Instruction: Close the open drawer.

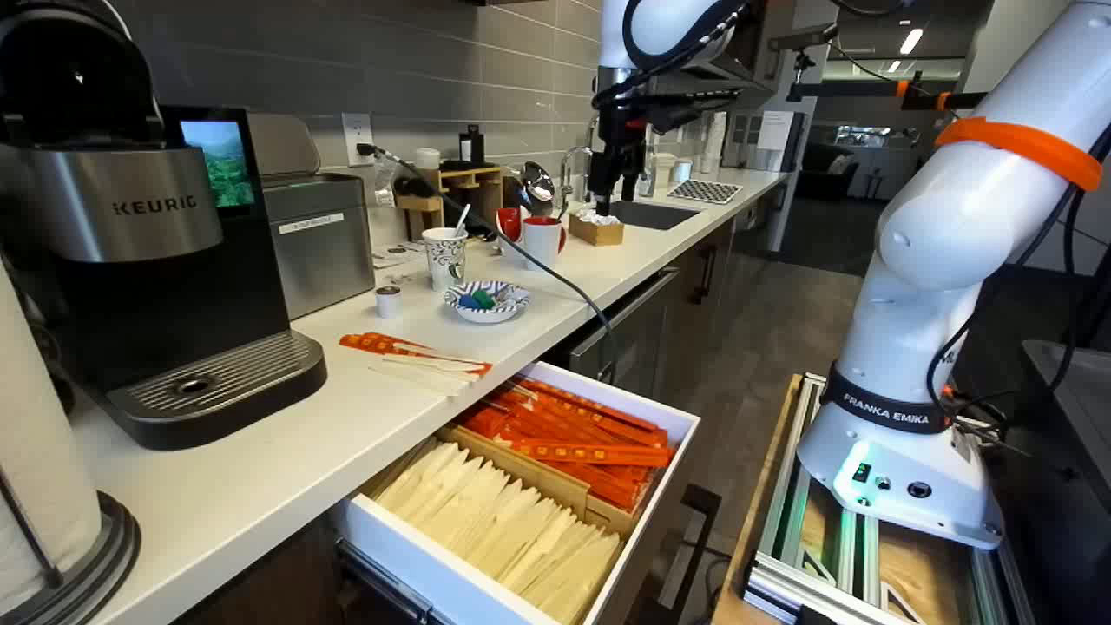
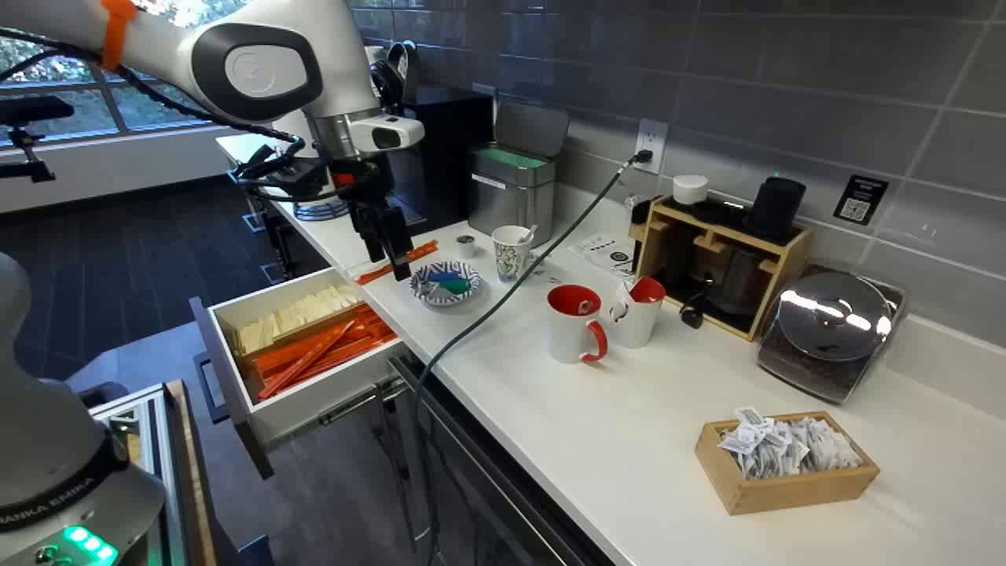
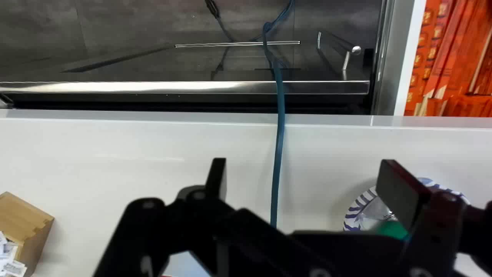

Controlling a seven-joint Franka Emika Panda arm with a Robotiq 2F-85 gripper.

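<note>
If swung down too soon from over the tabletop [image 2: 550,440], likely to knock its edge with the arm [image 1: 937,239]; probable cause, a tight-looking gap between the metal base frame [image 1: 781,512] and the drawer [image 2: 302,409]. Location of the latter: below the tabletop's edge, drawn well out, back end hidden beneath. When pushed near one end only, liable to skew and bind, given such breadth. Note the tool [image 3: 305,179]: jaws spread wide, pinching nothing, held above the tabletop and not touching the drawer. If lowered in that spot, apt to hook the blue cable [image 3: 279,154], seen between the jaws in the wrist view, or to nudge the patterned bowl [image 3: 353,213], partly hidden there behind one jaw. Last, some chance of a snag under the tabletop, from packets [image 1: 590,447] heaped fairly high.

As for looks: wide, shallow box, white sides, uncovered on top. Dark front panel [image 1: 660,542], facing the base frame; on it, a dark bar handle [image 2: 206,389]. Inside, a wooden divider [image 1: 521,469] between two lots: orange-red packets in a loose, crisscrossed heap; pale flat sticks [image 1: 512,529] in a close, overlapping row.
</note>
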